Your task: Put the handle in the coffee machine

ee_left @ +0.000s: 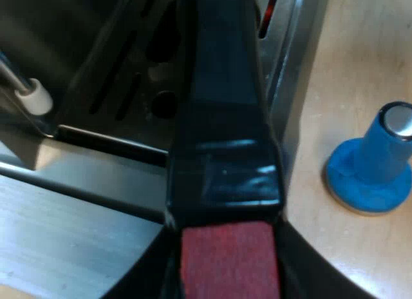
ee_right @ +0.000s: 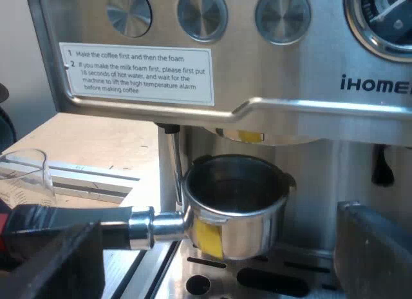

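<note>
I see the holder (ee_right: 248, 212) silver with a yellow patch, its handle (ee_left: 222, 138) black ending in red, the tamper (ee_left: 373, 167) blue (silver-topped), the espresso machine (ee_right: 309, 122) steel with a white label (ee_right: 138, 73).

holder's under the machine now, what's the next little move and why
Probably a short lift straight up. The metal holder hangs under the espresso machine, its cup roughly lined up with the socket and a gap above its rim, so it isn't seated. The left gripper grips the handle by its red end, so that arm should lift.

Right pincer (ee_right: 215, 247), blocky, seemingly black fingers (ee_right: 376, 254)
</note>
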Controlling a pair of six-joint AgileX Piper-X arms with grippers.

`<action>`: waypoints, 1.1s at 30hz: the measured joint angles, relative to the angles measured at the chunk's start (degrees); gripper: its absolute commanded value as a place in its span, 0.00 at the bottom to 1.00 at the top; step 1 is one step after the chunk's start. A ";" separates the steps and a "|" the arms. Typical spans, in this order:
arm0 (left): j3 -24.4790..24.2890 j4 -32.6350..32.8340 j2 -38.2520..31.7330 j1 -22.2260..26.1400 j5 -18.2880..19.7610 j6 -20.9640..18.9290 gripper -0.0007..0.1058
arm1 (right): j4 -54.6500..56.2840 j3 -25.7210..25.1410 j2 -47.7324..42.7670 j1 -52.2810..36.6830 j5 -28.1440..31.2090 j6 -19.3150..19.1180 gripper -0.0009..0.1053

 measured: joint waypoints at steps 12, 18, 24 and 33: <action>-2.08 -0.01 3.02 -0.72 0.74 0.14 0.01 | 0.00 0.00 0.00 0.00 0.00 0.00 0.71; -2.08 -0.01 3.02 -0.73 0.74 -1.35 0.01 | 0.00 0.00 0.00 0.00 0.00 0.00 0.71; -2.08 0.13 2.72 -1.00 0.25 -3.25 0.01 | 0.00 0.00 0.00 0.00 0.00 0.00 0.71; -2.08 -0.96 1.88 -2.46 -0.68 -7.06 0.01 | 0.00 0.00 0.00 0.00 0.00 0.00 0.71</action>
